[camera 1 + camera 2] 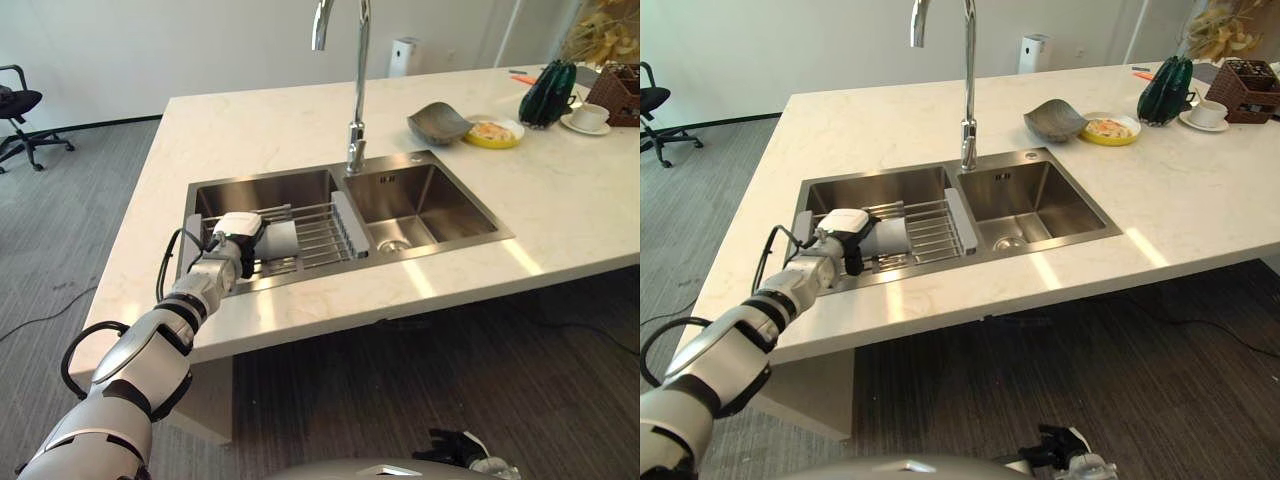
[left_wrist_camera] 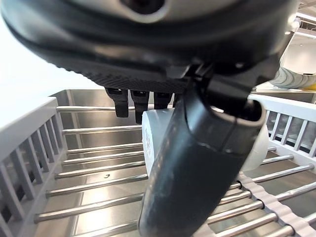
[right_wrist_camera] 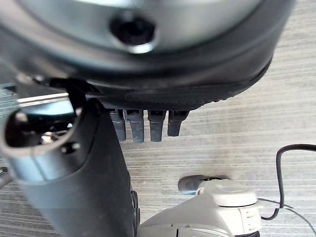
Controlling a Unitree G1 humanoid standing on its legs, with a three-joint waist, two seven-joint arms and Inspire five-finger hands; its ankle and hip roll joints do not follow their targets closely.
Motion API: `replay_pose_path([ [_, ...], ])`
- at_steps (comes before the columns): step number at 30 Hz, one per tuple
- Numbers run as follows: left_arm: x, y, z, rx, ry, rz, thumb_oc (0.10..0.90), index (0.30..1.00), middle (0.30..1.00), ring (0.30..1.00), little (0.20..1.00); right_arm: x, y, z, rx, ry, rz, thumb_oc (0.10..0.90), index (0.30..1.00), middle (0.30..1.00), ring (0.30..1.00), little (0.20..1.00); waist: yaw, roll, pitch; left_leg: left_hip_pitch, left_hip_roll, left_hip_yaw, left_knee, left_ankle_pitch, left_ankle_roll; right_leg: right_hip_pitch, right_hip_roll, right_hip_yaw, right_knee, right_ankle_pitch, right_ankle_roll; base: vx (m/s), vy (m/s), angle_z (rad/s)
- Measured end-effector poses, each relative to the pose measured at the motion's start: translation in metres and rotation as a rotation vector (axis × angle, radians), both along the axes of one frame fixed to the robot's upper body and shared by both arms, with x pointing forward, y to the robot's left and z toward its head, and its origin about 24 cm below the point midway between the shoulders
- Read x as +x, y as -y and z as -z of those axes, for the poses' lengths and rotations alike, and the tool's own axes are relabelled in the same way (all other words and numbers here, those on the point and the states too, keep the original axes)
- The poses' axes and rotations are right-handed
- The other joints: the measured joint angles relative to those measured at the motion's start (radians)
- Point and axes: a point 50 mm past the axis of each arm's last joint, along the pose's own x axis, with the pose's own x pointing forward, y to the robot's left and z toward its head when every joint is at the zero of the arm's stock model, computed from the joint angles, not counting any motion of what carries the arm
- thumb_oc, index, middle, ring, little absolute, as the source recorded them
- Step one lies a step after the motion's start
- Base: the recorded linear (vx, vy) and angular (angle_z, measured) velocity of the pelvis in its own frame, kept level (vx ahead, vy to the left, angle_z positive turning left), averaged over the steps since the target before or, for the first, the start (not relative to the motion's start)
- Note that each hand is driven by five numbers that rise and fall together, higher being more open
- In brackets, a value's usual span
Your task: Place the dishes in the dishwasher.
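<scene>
1. An office chair (image 1: 20, 115) stands far left on the grey carpet (image 1: 70, 220), well apart from the counter (image 1: 250, 125), with open floor between them and along the counter's near edge.
2. A double sink (image 1: 400, 215) is set into the counter near its near edge. The left basin holds a wire rack (image 1: 315, 235) with grey end walls that spans it from side to side, while the right basin is bare down to its drain.
3. The left robot hand (image 1: 232, 238) reaches over the near rim of the left basin and sits on the rack, just inside its left end wall.
4. The left wrist view shows what the head views cannot: a white cup (image 2: 155, 136) lies on its side on the rack bars, the thumb across its front and the fingers (image 2: 129, 101) curled down behind it, so this robot hand is around the cup but not yet closed on it.
5. A tall faucet (image 1: 355, 80) rises behind the divider between the basins.
6. On the far right of the counter sit a grey bowl (image 1: 438, 122), a yellow plate (image 1: 494, 132), a dark green vase (image 1: 547, 95), a cup on a saucer (image 1: 588, 118) and a brown basket (image 1: 615, 95).
7. The right robot hand (image 1: 455, 445) hangs low over the carpet at the near right; its wrist view shows the fingers (image 3: 148, 126) bent downwards with nothing in them.
</scene>
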Motion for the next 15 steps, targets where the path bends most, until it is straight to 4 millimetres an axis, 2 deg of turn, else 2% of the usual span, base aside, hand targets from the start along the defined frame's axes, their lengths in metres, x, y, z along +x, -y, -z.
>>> replay_pose_path([
  [10, 0.003, 0.033, -0.002, -0.088, -0.021, 0.074, 0.8, 0.9, 0.9, 0.9, 0.9, 0.002, -0.001, 0.0, -0.002, -0.001, -0.024, 0.8, 0.9, 0.9, 0.9, 0.9, 0.022, -0.002, 0.001, 0.0, -0.001, -0.002, 0.0, 0.0, 0.0, 0.001, -0.001, -0.003, 0.0, 0.0, 0.0, 0.0, 0.0, 0.0],
  [11, 0.003, 0.039, -0.004, -0.101, -0.014, 0.1, 0.4, 0.3, 0.3, 0.3, 0.3, 0.002, -0.001, 0.0, -0.002, -0.002, -0.024, 0.8, 0.9, 0.9, 0.9, 0.9, 0.025, -0.004, 0.003, 0.0, -0.001, -0.003, 0.0, 0.0, 0.0, 0.002, -0.001, -0.004, -0.001, 0.0, 0.0, 0.0, 0.0, 0.0],
  [15, 0.004, 0.053, -0.012, -0.147, 0.016, 0.163, 0.4, 0.3, 0.3, 0.3, 0.3, 0.002, -0.002, 0.0, -0.001, -0.002, -0.026, 0.8, 0.9, 0.9, 0.9, 0.9, 0.029, -0.008, 0.005, 0.001, -0.002, -0.004, 0.0, 0.0, 0.0, 0.003, -0.001, -0.004, -0.002, 0.0, 0.0, 0.0, 0.0, 0.0],
])
